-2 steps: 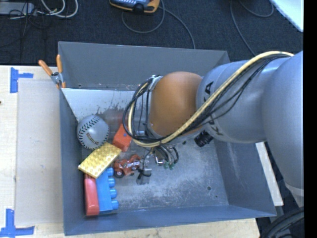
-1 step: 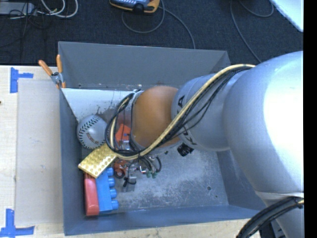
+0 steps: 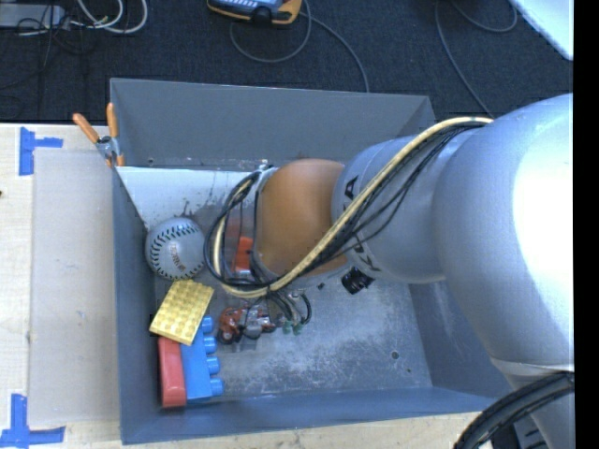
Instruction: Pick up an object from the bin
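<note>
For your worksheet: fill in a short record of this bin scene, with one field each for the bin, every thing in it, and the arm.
bin: grey metal, open top
ball: white, stitched, by the left wall
plate: yellow, studded, just below the ball
blue brick: below the plate, beside the red brick
red brick: along the left wall, near corner
arm: enters from the right
wrist cover: orange, right of the ball
held thing: cannot tell

Pose: silver-grey seven-joint arm [image 3: 487,232] comes in over the right rim of the grey metal bin [image 3: 271,124] and slants down toward the bin's left half. The rounded orange wrist cover [image 3: 295,218] sits left of the bin's centre, tipped downward. The black and yellow cables [image 3: 384,183] run along the arm's top and loop round the cover's left side.
</note>
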Available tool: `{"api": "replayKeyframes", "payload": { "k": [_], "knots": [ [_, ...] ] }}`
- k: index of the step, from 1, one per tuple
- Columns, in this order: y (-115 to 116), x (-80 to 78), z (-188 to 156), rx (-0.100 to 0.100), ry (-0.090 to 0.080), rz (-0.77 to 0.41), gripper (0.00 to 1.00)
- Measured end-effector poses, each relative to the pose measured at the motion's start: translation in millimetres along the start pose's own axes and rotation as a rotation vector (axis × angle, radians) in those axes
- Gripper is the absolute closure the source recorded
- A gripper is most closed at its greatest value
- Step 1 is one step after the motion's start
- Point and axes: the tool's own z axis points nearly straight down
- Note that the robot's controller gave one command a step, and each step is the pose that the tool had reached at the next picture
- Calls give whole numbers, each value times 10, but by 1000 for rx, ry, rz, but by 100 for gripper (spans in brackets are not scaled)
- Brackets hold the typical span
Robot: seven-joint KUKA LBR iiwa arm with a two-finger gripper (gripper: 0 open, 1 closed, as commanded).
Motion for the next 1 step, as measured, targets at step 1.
{"api": "replayKeyframes", "payload": {
  "k": [1],
  "knots": [
    [-1, 0, 0, 0, 0, 1, 100]
  ]
}}
